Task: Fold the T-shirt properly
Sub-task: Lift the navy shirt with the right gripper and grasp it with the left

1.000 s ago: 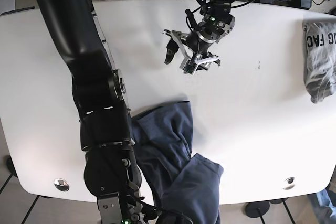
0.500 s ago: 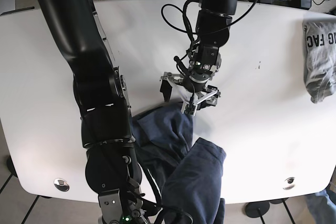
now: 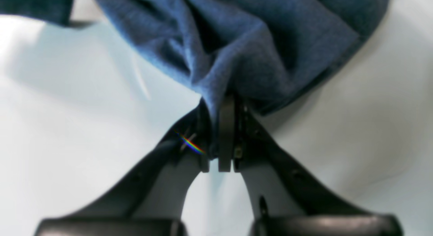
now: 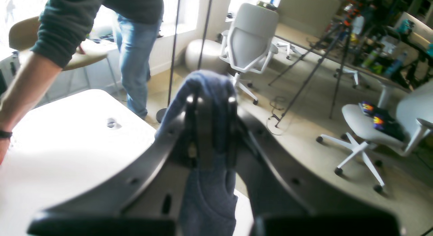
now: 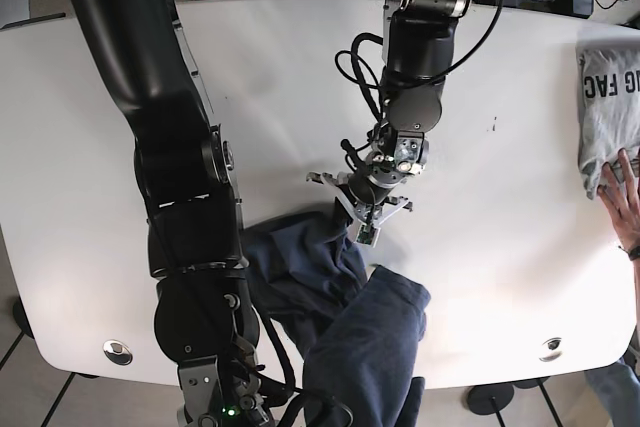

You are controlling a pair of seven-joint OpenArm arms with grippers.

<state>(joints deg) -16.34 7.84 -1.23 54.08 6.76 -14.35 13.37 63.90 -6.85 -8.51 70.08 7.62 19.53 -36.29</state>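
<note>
Base view: the blue T-shirt (image 5: pixel 335 297) is lying bunched on the white tabletop (image 5: pixel 120 127) near its front edge, part of it held up high above the table. The left gripper (image 3: pixel 220 127) is pinching a fold at the shirt's upper edge, jaws clamped on cloth. The right gripper (image 4: pixel 208 127) is holding another bunch up high, jaws closed on fabric. A grey shirt (image 5: pixel 605 112) is lying at the right edge.

Bare table (image 5: pixel 500 197) between T-shirt (image 5: pixel 330 287) and person's hand (image 5: pixel 625 192)
</note>
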